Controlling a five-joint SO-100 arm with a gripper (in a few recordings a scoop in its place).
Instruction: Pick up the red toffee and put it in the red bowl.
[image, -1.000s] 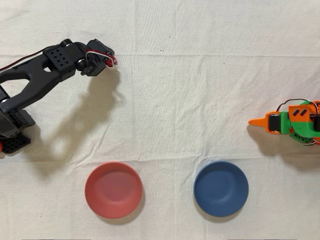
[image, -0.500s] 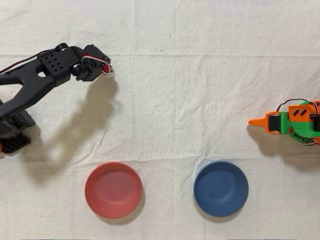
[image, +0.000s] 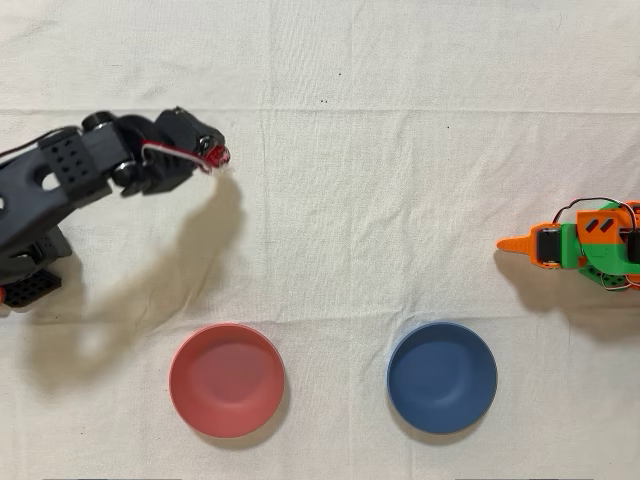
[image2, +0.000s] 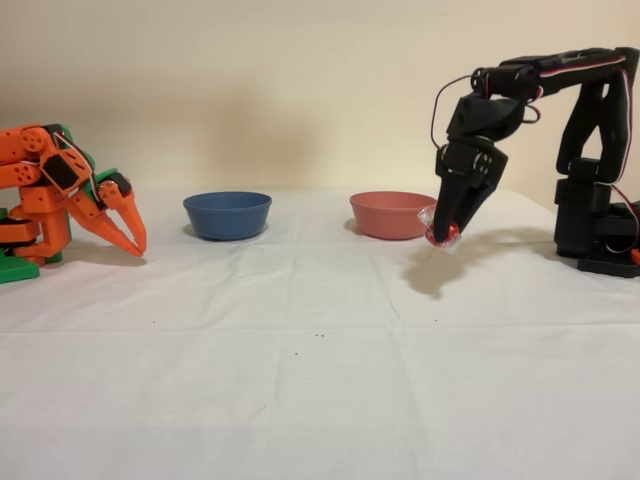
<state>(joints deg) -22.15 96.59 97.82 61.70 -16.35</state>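
Up at ten o'clock in the overhead view, my gripper (image: 213, 157) pinches the toffee (image2: 443, 234) clear of the cloth. Pickup looks done; I must carry it toward six o'clock and drop it in the red bowl (image: 227, 380).

the overhead view looks straight down on the white cloth (image: 400, 200), black arm (image: 60, 185) at its left. the fixed view sits low at table height, seemingly facing the opposite way, black arm (image2: 590, 150) at right. both share the red bowl (image: 227, 380) (image2: 392, 214) and blue bowl (image: 442, 377) (image2: 228, 214).
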